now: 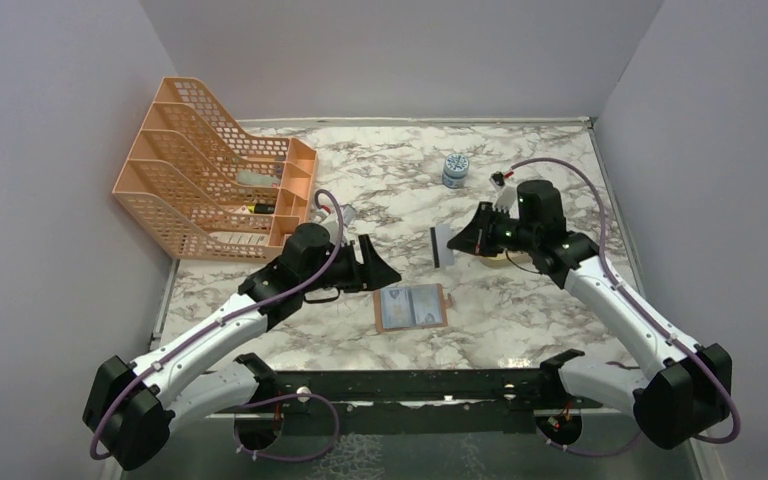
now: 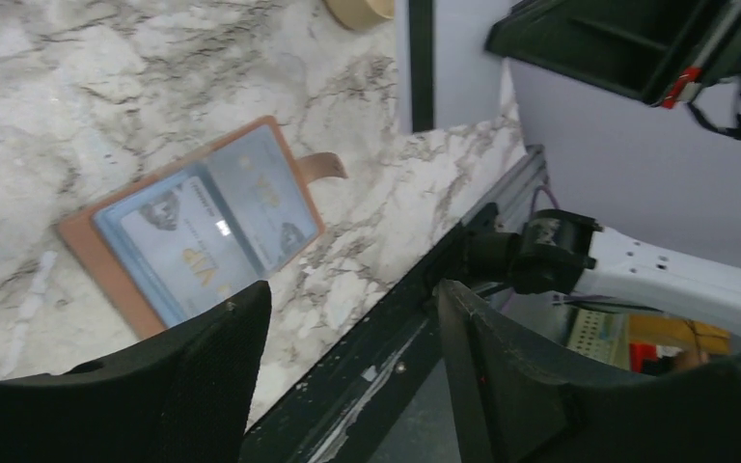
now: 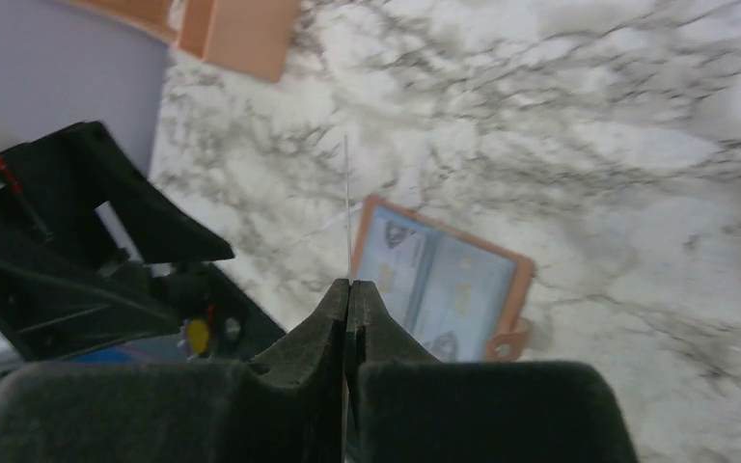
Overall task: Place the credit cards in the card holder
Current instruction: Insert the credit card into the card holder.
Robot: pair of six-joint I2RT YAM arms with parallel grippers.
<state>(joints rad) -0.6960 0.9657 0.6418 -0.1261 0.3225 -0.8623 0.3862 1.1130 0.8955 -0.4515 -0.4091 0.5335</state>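
Note:
The tan card holder point(image 1: 410, 307) lies open on the marble table near the front edge, with light blue cards in its clear sleeves point(image 2: 203, 227) and its strap point(image 2: 320, 166) sticking out. My right gripper point(image 1: 458, 242) hovers above and behind it, shut on a grey credit card point(image 1: 443, 246) with a dark stripe, held upright. That card shows edge-on as a thin line point(image 3: 347, 207) rising from the shut fingertips point(image 3: 349, 285). My left gripper point(image 1: 385, 268) is just left of the holder, raised, open with nothing between its fingers point(image 2: 222, 357).
An orange mesh file rack point(image 1: 210, 185) stands at the back left. A small round jar point(image 1: 455, 170) sits at the back centre. A beige tray point(image 2: 357, 12) lies under my right arm. The black front rail point(image 1: 410, 385) borders the table.

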